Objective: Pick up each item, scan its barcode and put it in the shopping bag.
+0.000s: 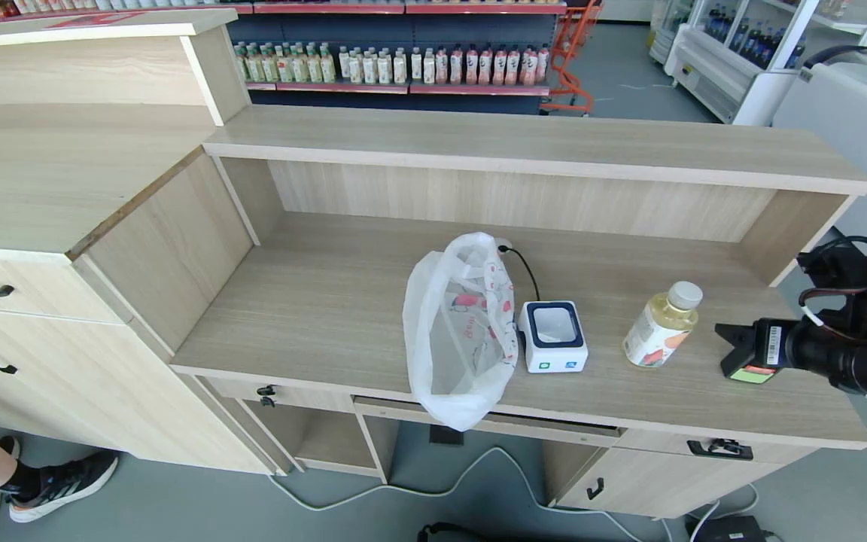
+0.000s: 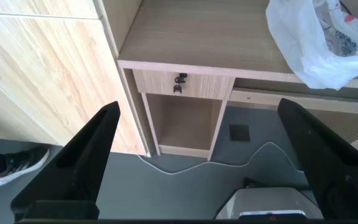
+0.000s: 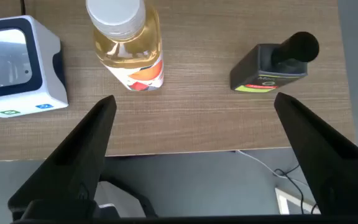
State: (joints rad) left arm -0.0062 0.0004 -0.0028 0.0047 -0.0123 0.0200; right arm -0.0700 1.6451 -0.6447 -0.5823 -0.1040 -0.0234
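Note:
A clear bottle of yellow drink [image 1: 663,325] with a white cap stands upright on the right part of the wooden counter [image 1: 313,316]. The white barcode scanner [image 1: 552,335] sits to its left. Beside the scanner, the white shopping bag [image 1: 460,331] lies open-mouthed and droops over the counter's front edge. My right gripper [image 3: 194,102] is open, held off the front edge, with the bottle [image 3: 126,43] and scanner [image 3: 17,65] beyond it. My left gripper [image 2: 197,106] is open in front of the counter's left end, and the bag [image 2: 319,43] lies off to one side.
A black bottle with a green and red label [image 1: 749,357] stands right of the clear bottle, near the counter's right end. A raised ledge [image 1: 524,147] runs along the back. Drawers and an open compartment [image 2: 185,121] lie under the counter. Cables trail on the floor.

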